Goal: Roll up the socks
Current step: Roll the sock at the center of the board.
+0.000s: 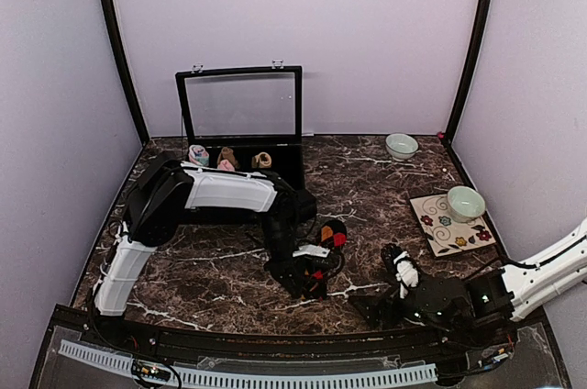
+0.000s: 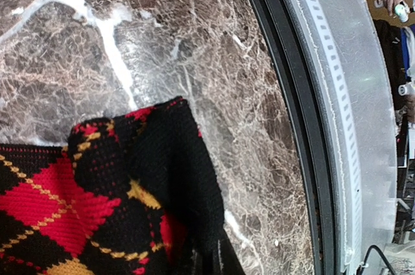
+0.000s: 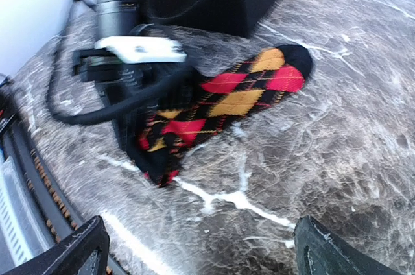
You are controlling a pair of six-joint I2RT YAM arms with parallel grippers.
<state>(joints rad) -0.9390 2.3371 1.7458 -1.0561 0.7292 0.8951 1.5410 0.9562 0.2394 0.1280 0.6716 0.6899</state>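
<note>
Fingers of left gripper: closed, pinching the near end of the black knit sock with red and orange argyle diamonds.
Fingers of right gripper: spread wide, holding nothing, low over the table, apart from the sock.
Sock: lies mid-table, stretched flat on the dark brown marble table; its pinched end is doubled over, its rounded far end points to the back, past the right side of the box.
Back left: black open-lidded box with small sock rolls inside.
</note>
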